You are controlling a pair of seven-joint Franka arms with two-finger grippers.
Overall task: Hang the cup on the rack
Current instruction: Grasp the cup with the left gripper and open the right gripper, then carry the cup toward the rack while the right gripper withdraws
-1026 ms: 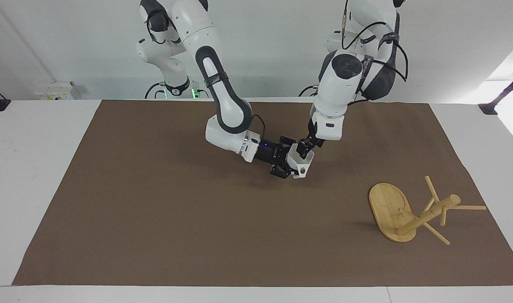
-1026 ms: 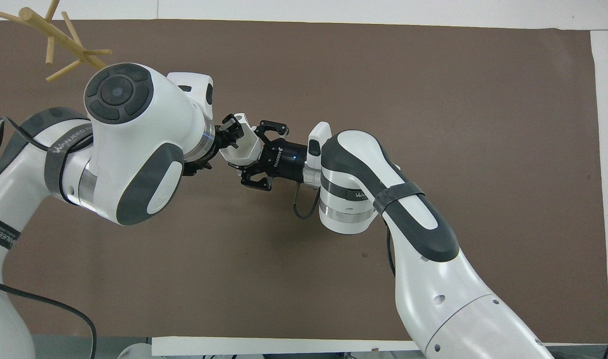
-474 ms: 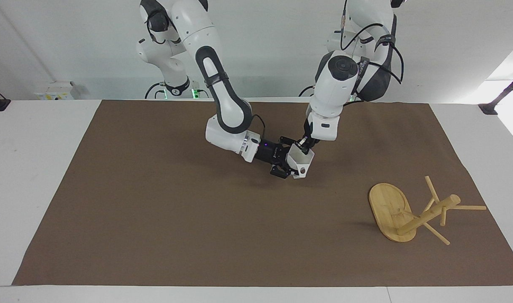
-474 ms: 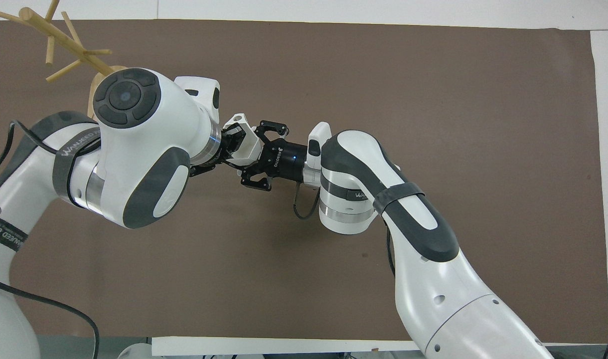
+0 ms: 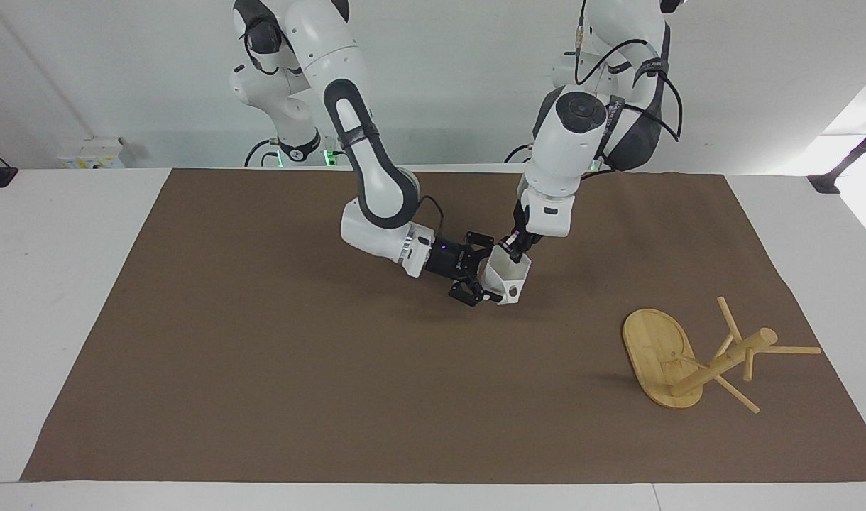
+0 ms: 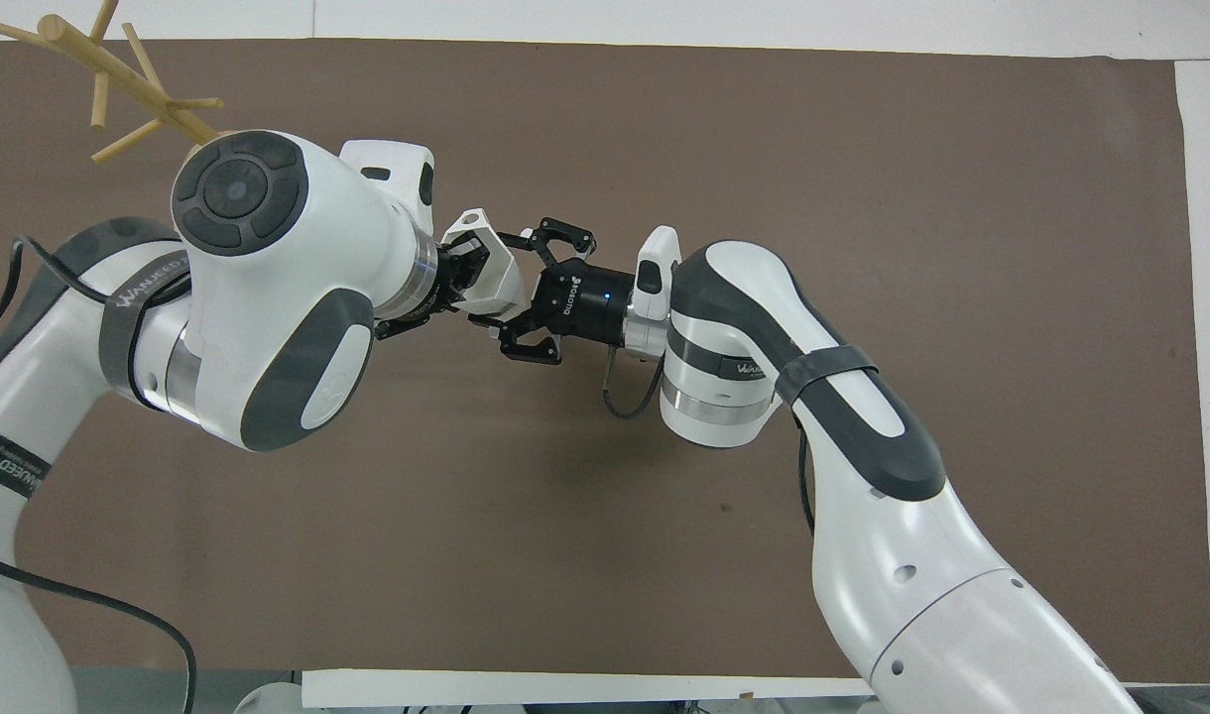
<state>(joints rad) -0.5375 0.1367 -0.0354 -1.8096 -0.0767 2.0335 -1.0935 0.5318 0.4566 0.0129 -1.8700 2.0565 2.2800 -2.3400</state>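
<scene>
Facing view: cup (image 5: 507, 278) pinched at its rim by left gripper (image 5: 512, 246); right gripper (image 5: 481, 278) spread wide just beside cup, released.

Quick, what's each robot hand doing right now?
Left gripper: shut on the rim of the cup, up over the mat.
Right gripper: open, beside the cup.

Left hand (image 5: 512, 246) pinches cup (image 5: 507, 278) rim at mid-mat; right hand (image 5: 481, 278) open beside it. Rack (image 5: 671, 365) upright, 4 o'clock from the cup.
</scene>
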